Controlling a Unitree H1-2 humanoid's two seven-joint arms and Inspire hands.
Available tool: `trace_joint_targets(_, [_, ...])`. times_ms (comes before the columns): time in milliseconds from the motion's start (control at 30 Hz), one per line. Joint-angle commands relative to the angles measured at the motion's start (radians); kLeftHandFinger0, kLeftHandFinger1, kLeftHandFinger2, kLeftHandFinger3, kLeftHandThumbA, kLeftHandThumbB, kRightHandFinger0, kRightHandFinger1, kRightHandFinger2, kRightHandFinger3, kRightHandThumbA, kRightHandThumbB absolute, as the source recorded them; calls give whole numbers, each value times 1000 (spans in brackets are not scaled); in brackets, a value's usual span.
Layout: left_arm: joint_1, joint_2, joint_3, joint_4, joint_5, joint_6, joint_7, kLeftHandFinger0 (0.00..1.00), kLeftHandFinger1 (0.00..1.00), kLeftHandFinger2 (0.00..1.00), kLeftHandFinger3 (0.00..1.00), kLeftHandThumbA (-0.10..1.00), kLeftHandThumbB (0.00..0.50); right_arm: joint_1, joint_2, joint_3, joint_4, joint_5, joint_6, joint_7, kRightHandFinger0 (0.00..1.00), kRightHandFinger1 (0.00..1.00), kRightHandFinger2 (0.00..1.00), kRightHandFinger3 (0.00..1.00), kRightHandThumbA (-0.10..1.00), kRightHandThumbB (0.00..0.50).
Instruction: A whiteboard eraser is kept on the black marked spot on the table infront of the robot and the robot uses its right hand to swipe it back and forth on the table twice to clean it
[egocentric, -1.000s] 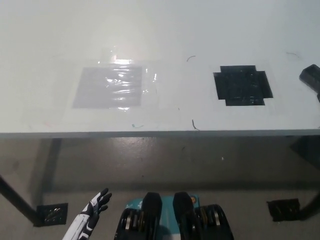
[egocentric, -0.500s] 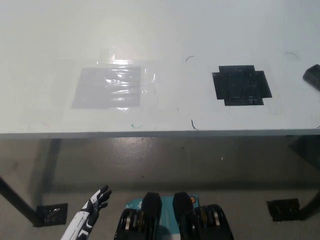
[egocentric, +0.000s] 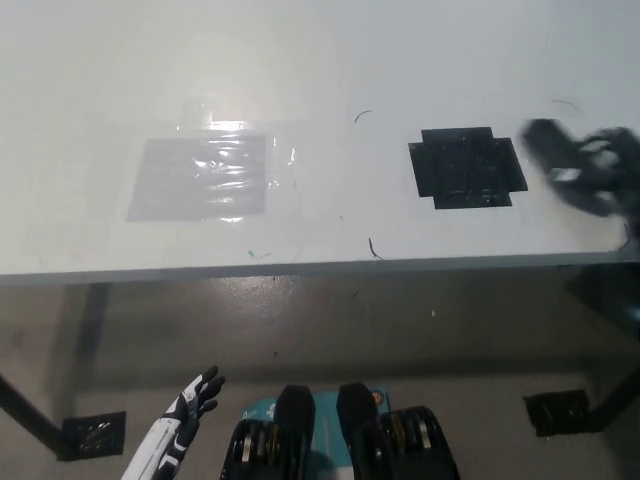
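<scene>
While my right robot hand (egocentric: 590, 170) blurs over the surface (egocentric: 330, 60), black spot (egocentric: 466, 167) sits just left; grip & eraser unclear.

The table (egocentric: 330, 60) is showing a smooth white top with a soft sheen. Near its left edge, a clear glossy plastic sheet (egocentric: 205, 175) is catching glare and looking wrinkled. Toward the right edge, the black marked spot (egocentric: 467, 167) is looking like matt tape.
</scene>
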Motion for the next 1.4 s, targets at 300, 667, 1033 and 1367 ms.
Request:
trace_joint_targets(300, [-6,5,6,-17,-21,-38,2,1000,1000,1000,1000,1000,358,-75,153,7,-106,30,-7,89,442,710,916,586,744,302])
trace_joint_targets(667, [-6,10,10,-28,-25,-20,-1,1000,1000,1000,1000,1000,374,-57,115,140,-12,-89,-87,-16,244,545,705,418,716,297])
trace_joint_targets(1033, [10,20,28,-56,-10,-15,14,1000,1000,1000,1000,1000,371,-84,37,309,-29,-200,-46,-49,57,193,322,423,736,250])
trace_joint_targets(1367, [-2,19,34,-55,-29,1,10,1000,1000,1000,1000,1000,360,-129,36,329,-94,-237,50,-21,760,1000,1000,1000,842,368])
